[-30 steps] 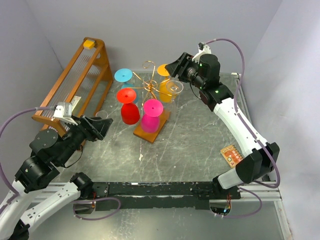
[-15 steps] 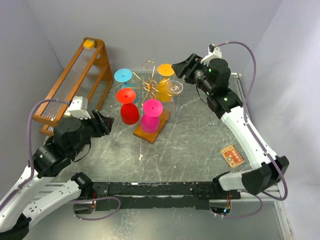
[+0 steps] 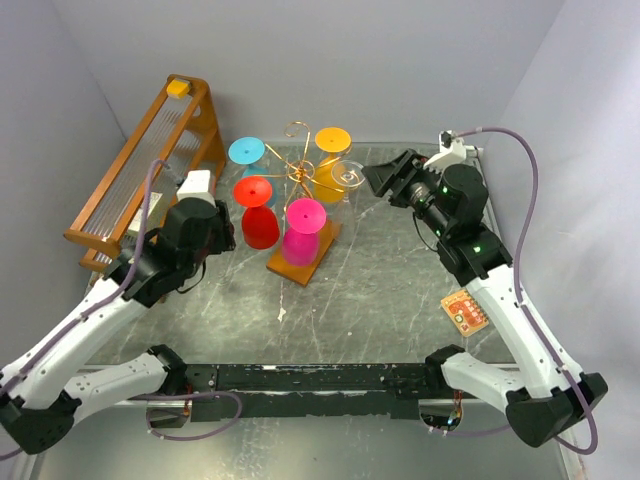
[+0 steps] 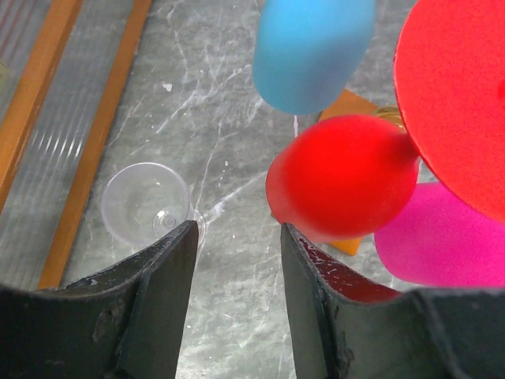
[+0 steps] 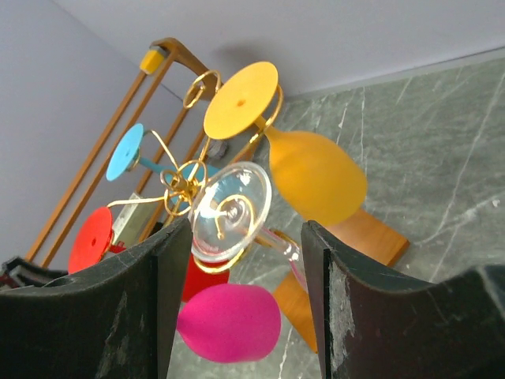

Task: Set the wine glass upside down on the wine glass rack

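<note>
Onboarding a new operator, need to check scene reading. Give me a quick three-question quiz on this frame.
1. True or false: the left hand is gripping a glass.
2. Which glass on the wine glass rack hangs closest to the right hand? A) red B) clear C) blue
3. Where is the wine glass that is not yet hung?

Key
1. False: it is open and empty.
2. B, the hung clear glass.
3. The loose clear wine glass is on the table beside the wooden frame, just ahead of the left hand.

The clear wine glass (image 5: 230,210) hangs inverted, apparently hooked, on the gold wine glass rack (image 3: 297,270).
</note>
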Controlling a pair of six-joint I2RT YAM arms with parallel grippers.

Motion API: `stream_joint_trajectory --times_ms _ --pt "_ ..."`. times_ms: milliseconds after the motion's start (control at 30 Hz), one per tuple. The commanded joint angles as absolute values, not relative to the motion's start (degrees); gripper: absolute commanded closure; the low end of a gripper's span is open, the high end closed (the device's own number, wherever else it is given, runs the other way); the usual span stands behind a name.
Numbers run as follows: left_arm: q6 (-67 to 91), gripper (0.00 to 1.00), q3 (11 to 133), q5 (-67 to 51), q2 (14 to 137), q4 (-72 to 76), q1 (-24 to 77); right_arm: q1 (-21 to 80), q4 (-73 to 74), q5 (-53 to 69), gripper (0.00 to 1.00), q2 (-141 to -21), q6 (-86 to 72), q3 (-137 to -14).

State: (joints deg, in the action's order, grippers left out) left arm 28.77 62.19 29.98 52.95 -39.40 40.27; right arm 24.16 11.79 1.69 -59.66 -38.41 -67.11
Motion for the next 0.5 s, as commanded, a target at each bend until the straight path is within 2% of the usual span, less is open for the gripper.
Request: stream_joint_trajectory --times_ms 0,200,467 --pt "26.16 0.45 65.63 31.48 56.38 -39.07 39.77 23.86 15.37 1.20 0.42 -56.46 -37.97 -65.33" --pt "23.88 0.55 68.27 29.88 59.95 -40.50 35.58 23.91 17.74 0.74 0.43 -54.11 -38.09 -64.94" --pt "21.94 0.55 65.65 18.99 61.07 -39.63 27.76 23.93 17.32 1.82 0.44 -53.15 -38.75 -64.21"
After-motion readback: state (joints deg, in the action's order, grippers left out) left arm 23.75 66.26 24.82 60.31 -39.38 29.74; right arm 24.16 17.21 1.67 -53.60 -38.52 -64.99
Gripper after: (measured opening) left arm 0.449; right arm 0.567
